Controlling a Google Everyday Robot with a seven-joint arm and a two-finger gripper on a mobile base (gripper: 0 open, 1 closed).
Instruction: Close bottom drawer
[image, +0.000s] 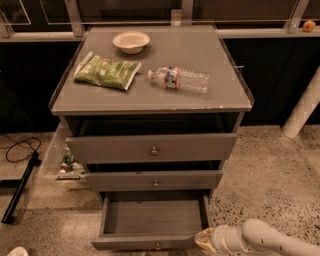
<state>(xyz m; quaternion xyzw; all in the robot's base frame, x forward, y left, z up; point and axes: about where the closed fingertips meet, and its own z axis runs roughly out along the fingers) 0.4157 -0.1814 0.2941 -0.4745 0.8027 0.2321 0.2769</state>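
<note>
The bottom drawer (150, 217) of the grey cabinet (150, 100) is pulled far out, its inside bare. Its slim front (142, 243) runs along the bottom edge of the view with a small round knob (157, 246). My gripper (202, 241) is at the bottom right, at the right end of that drawer front, on the white arm (265, 240) that comes in from the right. The middle drawer (152, 180) and the taller top drawer (152, 148) above it stand slightly out.
On the cabinet top lie a green snack bag (106, 71), a plastic water bottle (179, 79) and a white bowl (131, 41). A clear side bin with small items (65, 162) hangs at the cabinet's left. A white post (302, 112) stands at the right, a black cable (20, 150) at the left.
</note>
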